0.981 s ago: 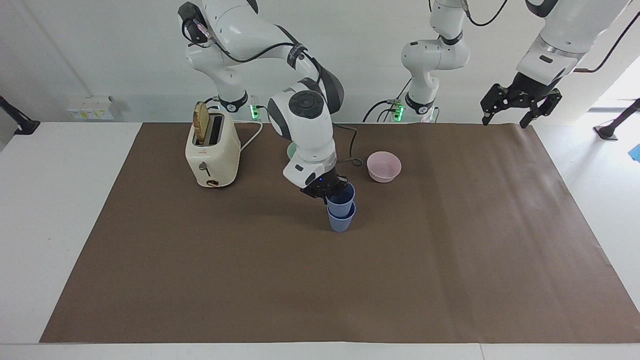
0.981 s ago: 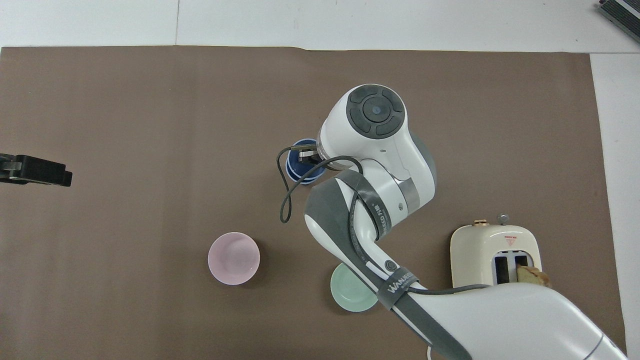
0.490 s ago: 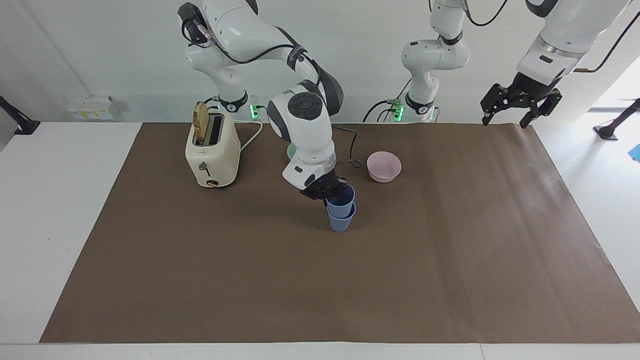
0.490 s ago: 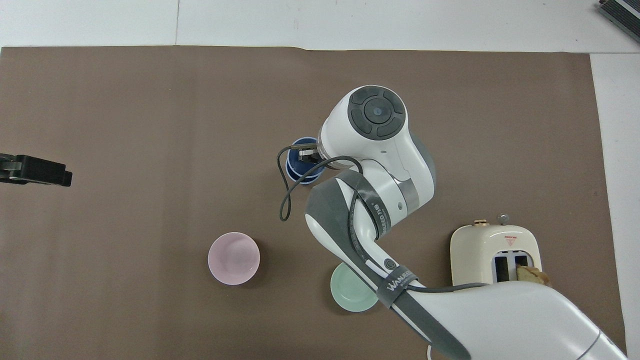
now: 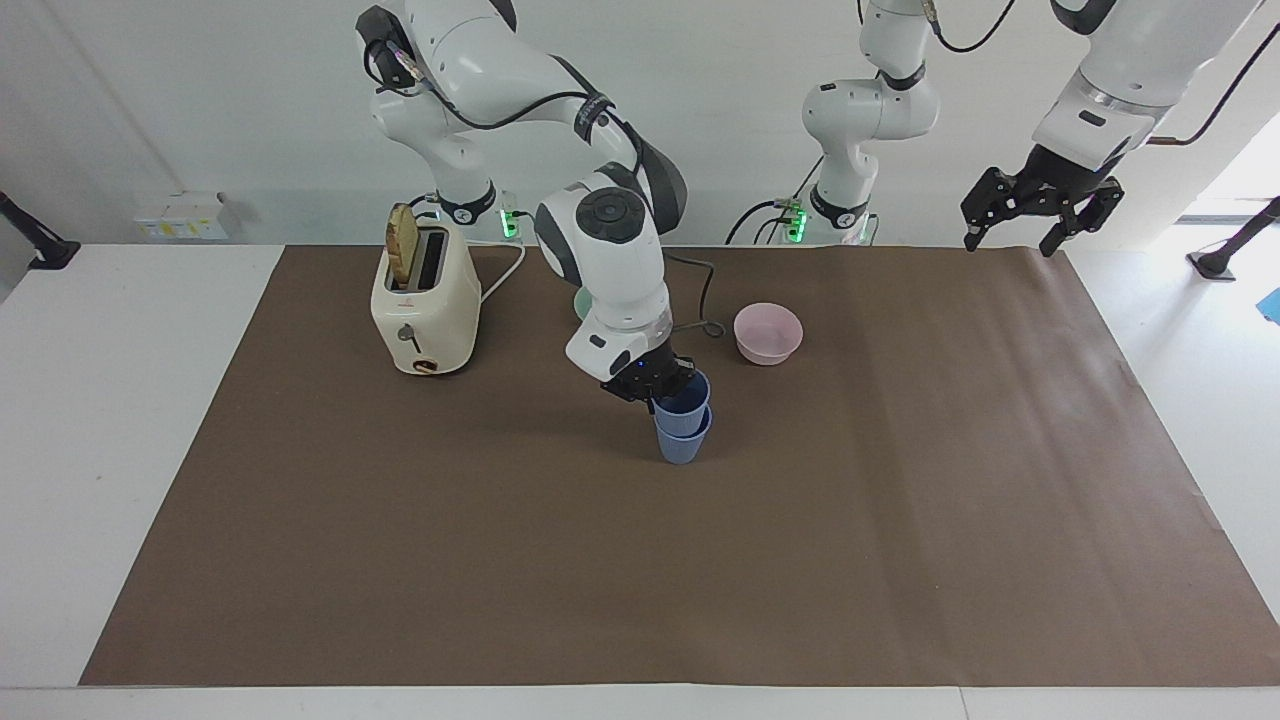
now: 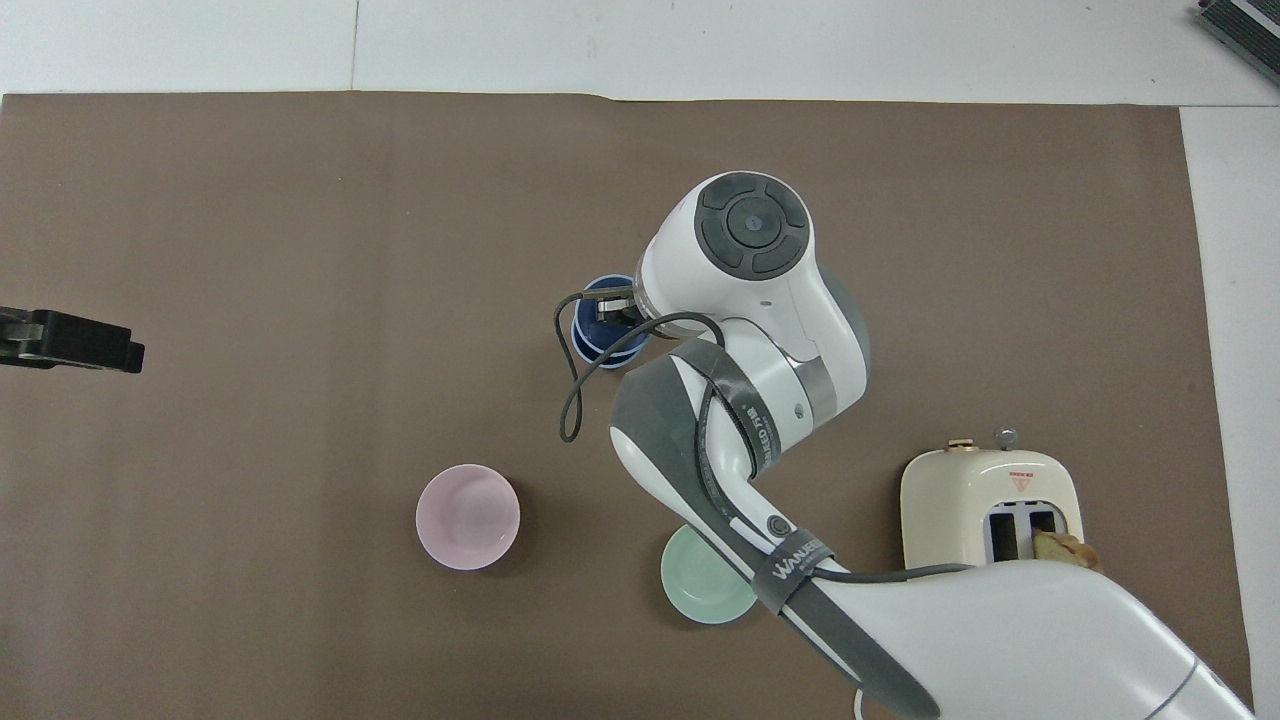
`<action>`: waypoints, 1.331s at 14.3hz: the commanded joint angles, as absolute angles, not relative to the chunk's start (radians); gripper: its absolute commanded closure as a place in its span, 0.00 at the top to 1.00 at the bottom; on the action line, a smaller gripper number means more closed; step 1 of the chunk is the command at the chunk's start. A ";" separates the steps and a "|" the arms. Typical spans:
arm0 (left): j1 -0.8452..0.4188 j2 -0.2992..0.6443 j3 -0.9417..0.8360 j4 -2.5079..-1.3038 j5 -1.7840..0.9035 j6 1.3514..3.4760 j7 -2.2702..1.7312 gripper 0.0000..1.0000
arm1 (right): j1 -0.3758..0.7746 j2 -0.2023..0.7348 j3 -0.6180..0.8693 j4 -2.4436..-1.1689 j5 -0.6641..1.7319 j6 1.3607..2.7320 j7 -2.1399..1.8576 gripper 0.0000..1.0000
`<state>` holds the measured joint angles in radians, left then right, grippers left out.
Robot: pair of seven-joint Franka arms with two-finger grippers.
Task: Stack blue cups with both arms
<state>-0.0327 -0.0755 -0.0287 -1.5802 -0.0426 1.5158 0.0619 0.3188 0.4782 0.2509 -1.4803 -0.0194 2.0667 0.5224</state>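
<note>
Two blue cups stand nested in the middle of the brown mat, the upper cup sitting in the lower cup. My right gripper reaches down from the right arm and is shut on the upper cup's rim on the side toward the right arm's end, one finger inside the cup. From overhead the stack shows beside the wrist, with the right gripper at its rim. The left gripper hangs open and empty in the air over the mat's side at the left arm's end and waits; its tip shows overhead.
A cream toaster with a slice of toast stands toward the right arm's end. A pink bowl sits nearer to the robots than the cups. A green bowl is partly covered by the right arm.
The right arm's wrist has shifted very slightly over the stack. The cups and the left arm stand as before.
</note>
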 commanded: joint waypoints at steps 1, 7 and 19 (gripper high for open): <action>-0.017 -0.100 -0.035 -1.606 -0.052 1.526 0.071 1.00 | 0.307 0.479 0.261 -1.488 -0.018 2.091 0.508 0.38; -0.017 -0.100 -0.035 -1.605 -0.052 1.526 0.071 1.00 | 0.305 0.479 0.259 -1.483 -0.021 2.085 0.508 0.54; -0.017 -0.100 -0.035 -1.606 -0.052 1.526 0.071 1.00 | 0.095 0.276 0.242 -1.408 -0.089 1.761 0.240 1.00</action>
<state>-0.0327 -0.0755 -0.0287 -1.5802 -0.0426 1.5158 0.0619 0.1447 0.3333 0.2336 -1.3899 -0.0745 1.8008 0.3125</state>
